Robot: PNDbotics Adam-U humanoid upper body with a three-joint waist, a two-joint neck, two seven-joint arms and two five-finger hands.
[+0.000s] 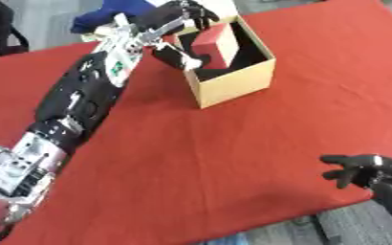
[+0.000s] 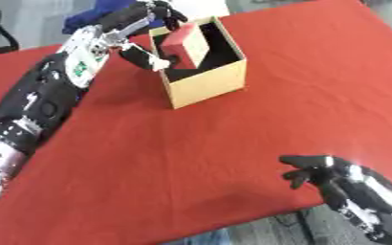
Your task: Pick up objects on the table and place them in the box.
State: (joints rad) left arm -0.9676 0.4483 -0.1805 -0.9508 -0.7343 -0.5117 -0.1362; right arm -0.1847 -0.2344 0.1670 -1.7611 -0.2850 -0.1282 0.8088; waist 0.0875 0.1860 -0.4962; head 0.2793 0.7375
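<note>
Black left hand (image 1: 182, 28) stretched over the open tan cardboard box (image 1: 233, 83), fingers above and thumb below pinching a red cube-shaped block (image 1: 217, 44) inside its mouth, red tablecloth (image 1: 233, 158) beneath, black right hand (image 1: 363, 172) resting near the lower corner, fingers loosely curled.

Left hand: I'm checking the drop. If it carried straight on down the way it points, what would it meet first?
Probably the dark inside of the open cardboard box. The left hand, fingers curled round the red block, already sits over the opening; depth is unclear.
</note>
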